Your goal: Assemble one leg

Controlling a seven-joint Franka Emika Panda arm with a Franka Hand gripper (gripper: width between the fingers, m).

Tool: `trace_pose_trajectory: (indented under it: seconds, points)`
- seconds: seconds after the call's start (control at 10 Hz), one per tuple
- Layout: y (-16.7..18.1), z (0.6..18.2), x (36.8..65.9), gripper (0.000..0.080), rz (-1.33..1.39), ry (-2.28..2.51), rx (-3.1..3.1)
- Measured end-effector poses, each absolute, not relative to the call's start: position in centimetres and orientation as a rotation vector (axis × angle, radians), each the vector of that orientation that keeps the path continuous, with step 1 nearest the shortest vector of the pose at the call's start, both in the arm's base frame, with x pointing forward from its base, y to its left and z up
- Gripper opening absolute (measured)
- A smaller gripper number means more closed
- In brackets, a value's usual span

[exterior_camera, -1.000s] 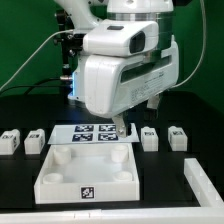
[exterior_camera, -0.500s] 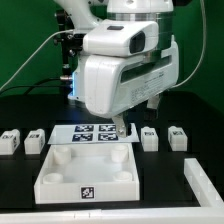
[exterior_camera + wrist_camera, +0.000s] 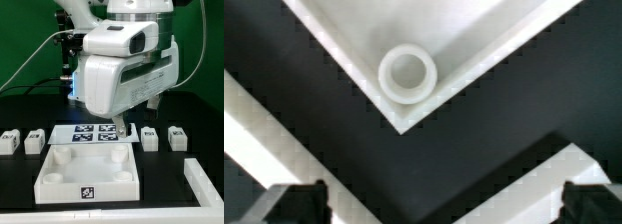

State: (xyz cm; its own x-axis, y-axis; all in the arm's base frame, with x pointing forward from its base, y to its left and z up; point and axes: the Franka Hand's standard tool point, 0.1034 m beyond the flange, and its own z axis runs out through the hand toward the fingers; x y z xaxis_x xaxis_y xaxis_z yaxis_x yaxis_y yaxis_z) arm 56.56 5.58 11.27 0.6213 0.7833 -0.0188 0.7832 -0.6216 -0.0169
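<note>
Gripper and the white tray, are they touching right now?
Apart. The wrist view shows the corner of the tray with bare black table between it and both fingertips of the open gripper.

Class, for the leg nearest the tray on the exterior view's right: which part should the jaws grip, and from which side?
Probably from above, closing on two opposite side faces of the leg. It is a small block lying free on the table, with gaps to the tray and the neighbouring leg.
</note>
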Motion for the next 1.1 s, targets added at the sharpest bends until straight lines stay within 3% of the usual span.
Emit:
trace_pose_trajectory:
  seconds: [0.6,0.9,1.1]
  points:
    - [5.4,11.1,56.2,0.065,0.042,-1.536,-2.73]
    - [3.6,9.5,52.1,0.065,0.071,-1.931,-2.443]
    - [2.0,8.9,51.1,0.065,0.034,-2.211,-2.204]
